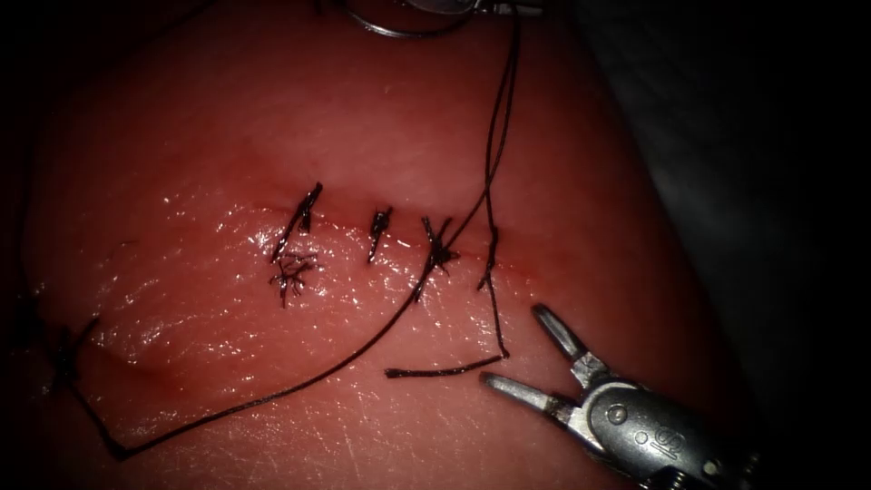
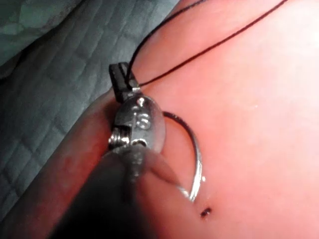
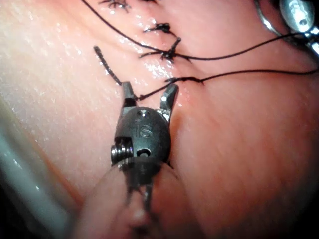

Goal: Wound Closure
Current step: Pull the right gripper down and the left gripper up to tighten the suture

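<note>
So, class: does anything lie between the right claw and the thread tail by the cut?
Nothing visible does. The right claw, open and empty, has the thread tail on bare tissue right at its tips. The left claw is shut on the thread, with the needle lying on the tissue beside it.

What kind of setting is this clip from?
Likely a bench suturing practice: a slab of tissue with a stitched cut, dark thread trailing, the right tool open, the left tool holding thread near the needle.

"IS" stamped on the right hand (image 3: 148,94), similar stamp on the left hand (image 2: 121,74)
</note>
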Controlling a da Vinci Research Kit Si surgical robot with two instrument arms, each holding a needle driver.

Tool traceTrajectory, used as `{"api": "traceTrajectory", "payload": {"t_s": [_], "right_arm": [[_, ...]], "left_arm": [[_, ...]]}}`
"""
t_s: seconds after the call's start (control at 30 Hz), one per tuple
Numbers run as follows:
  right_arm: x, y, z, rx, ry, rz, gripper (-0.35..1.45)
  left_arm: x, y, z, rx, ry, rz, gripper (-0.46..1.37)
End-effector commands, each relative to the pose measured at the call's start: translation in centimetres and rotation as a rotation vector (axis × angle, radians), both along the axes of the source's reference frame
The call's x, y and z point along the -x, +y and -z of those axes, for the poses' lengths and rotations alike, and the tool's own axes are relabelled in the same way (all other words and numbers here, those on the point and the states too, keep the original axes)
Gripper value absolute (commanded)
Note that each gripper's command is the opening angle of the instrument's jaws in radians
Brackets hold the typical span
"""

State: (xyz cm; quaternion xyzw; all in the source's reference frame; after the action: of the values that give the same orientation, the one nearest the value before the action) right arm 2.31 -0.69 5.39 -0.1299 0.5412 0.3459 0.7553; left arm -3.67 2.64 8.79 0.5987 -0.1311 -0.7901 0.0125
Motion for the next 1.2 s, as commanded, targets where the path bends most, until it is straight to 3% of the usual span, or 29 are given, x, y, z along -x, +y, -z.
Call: {"api": "traceTrajectory", "payload": {"t_s": [0.03, 0.17, 0.27, 0.5, 0.6, 0.63, 0.7, 0.73, 0.83, 1.2], "right_arm": [[0.0, 0.0, -0.07, 0.0, -0.004, 0.01, 1.11], [-0.01, 0.0, -0.22, -0.004, -0.025, 0.015, 1.1], [-0.05, 0.02, -0.3, 0.01, -0.046, 0.001, 1.25], [-0.12, 0.02, -0.32, 0.025, -0.063, -0.003, 1.1], [-0.12, -0.01, -0.31, 0.016, -0.074, 0.001, 0.78], [-0.12, -0.02, -0.32, 0.007, -0.082, 0.008, 0.57], [-0.12, -0.03, -0.32, -0.028, -0.117, 0.047, -0.28], [-0.12, -0.04, -0.33, -0.078, -0.116, 0.067, -0.35], [-0.12, -0.05, -0.33, -0.153, -0.151, 0.114, -0.35], [-0.12, -0.05, -0.07, -0.139, -0.121, 0.221, -0.35]], "left_arm": [[0.0, -0.01, 0.0, -0.002, 0.001, -0.005, -0.35], [-0.01, -0.01, 0.0, -0.007, 0.0, -0.005, -0.35], [-0.01, -0.02, 0.0, -0.007, 0.0, -0.005, -0.35], [-0.02, -0.06, -0.01, -0.01, 0.0, -0.006, -0.35], [-0.03, -0.07, 0.0, -0.015, -0.002, -0.006, -0.35], [-0.03, -0.07, 0.0, -0.015, -0.002, -0.006, -0.35], [-0.03, -0.07, 0.0, -0.015, -0.003, -0.006, -0.35], [-0.03, -0.07, 0.0, -0.015, -0.003, -0.006, -0.35], [-0.03, -0.07, 0.0, -0.015, -0.003, -0.006, -0.35], [-0.02, -0.05, -0.02, -0.015, -0.002, -0.005, -0.35]]}}
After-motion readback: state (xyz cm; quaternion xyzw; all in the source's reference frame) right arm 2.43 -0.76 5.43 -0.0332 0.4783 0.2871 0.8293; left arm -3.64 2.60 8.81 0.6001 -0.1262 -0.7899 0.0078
